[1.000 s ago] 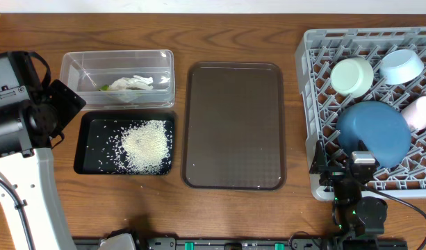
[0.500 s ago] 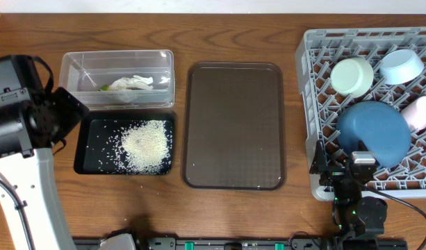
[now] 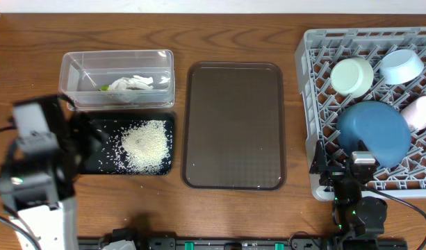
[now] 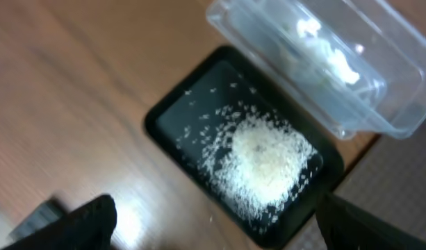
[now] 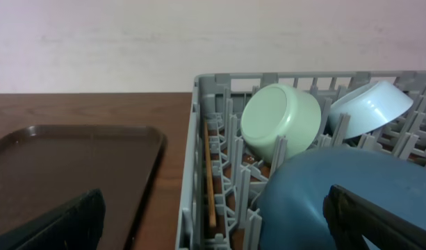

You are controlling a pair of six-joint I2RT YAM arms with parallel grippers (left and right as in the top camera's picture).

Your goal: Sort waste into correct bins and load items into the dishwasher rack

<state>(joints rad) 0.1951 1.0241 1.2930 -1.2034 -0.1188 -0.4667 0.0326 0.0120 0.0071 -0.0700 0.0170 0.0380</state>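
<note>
Black plastic lies straight ahead of the left hand (image 4: 219, 235): the black tray (image 4: 164, 118), on the wooden bench (image 3: 233, 28), holds the heap of rice (image 4: 265, 163), with loose grains scattered toward its left end. Beyond it, touching or just beside its far edge, sits the clear tub (image 4: 379, 118) with the crumpled tissue (image 4: 331, 59) inside. The left hand's fingers (image 4: 87, 222) are spread wide with nothing between them.

The right hand (image 5: 219, 229) is likewise spread and empty. The rack (image 5: 199, 139) is ahead and to its right, and the side wall stands to the left of the bowls. The dark blue bowl (image 5: 338, 194) lies closest, dome up. Behind it the pale green bowl (image 5: 279, 121) leans on its side against the pegs, and the light blue bowl (image 5: 372, 104) tilts just beside that. The brown serving tray (image 5: 67, 167) lies ahead to the left, bare.

Only the overhead view shows the pink cup (image 3: 421, 112) at the rack's outer edge and a green fleck, the wrapper (image 3: 103, 87), beside the tissue. The left wrist view is blurred.
</note>
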